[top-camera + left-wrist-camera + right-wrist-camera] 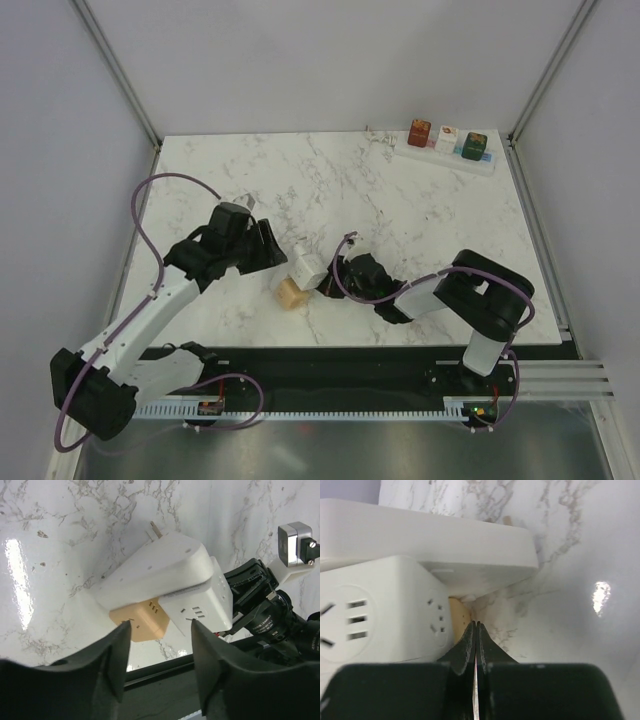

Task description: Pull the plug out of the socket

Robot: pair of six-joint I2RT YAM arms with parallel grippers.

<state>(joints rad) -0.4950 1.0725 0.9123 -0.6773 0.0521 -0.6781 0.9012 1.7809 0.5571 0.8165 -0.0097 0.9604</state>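
The socket, a long white power strip (447,152), lies at the table's back right with a red, a white and a green cube plug on it. Mid-table lies a white adapter block (155,572) with a tan cube (291,293) and a white cube (306,267) on it; both show in the left wrist view, tan (145,622) and white (202,605). My left gripper (160,632) is open and empty, just left of the cubes (268,246). My right gripper (476,626) is shut and empty, its tips at the white cube (375,612) beside the tan cube (459,617).
The marble table (250,180) is walled on three sides by grey panels. A black strip and cable rail (340,385) run along the near edge. The right arm's body (280,620) lies low on the table right of the cubes.
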